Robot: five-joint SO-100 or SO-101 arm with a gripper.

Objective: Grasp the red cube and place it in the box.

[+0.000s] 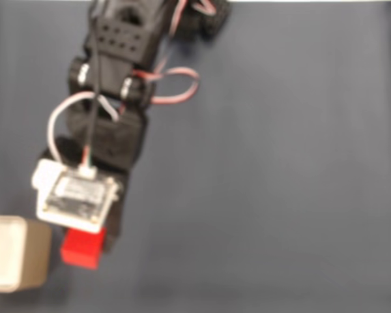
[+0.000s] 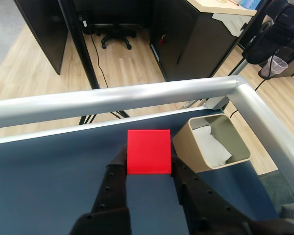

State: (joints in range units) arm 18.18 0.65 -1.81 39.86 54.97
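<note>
The red cube (image 2: 148, 152) is sitting between my two black fingers (image 2: 115, 183), w/ my pincer (image 2: 148, 164) clamped on its left and right faces in the wrist view. In the fixed view the red cube (image 1: 82, 248) is poking out from under my wrist end, near the bottom left of frame, over the dark blue counter (image 1: 280, 195). I can't tell from either view whether the cube is touching the counter or is lifted off it.

The box (image 2: 211, 143) is standing just right of the cube in the wrist view, close to my right finger but apart from the cube. It's tan outside, w/ rounded corners, thin walls and a white lining showing inside. In the fixed view the box (image 1: 12, 253) is lying at the left edge, partly cut off by the frame, just left of the cube w/ a narrow strip of counter between them.

My arm (image 1: 117, 85) is reaching down from the top of the fixed view, black segments w/ red and white wires (image 1: 176, 81) looping beside them, and a white camera module (image 1: 75, 193) is riding above the cube.

Beyond the counter in the wrist view, a silver metal rail (image 2: 137, 95) is running along the edge and bending down the right side. Behind it, wood flooring (image 2: 29, 73) and dark office cabinets (image 2: 186, 34) are showing.
</note>
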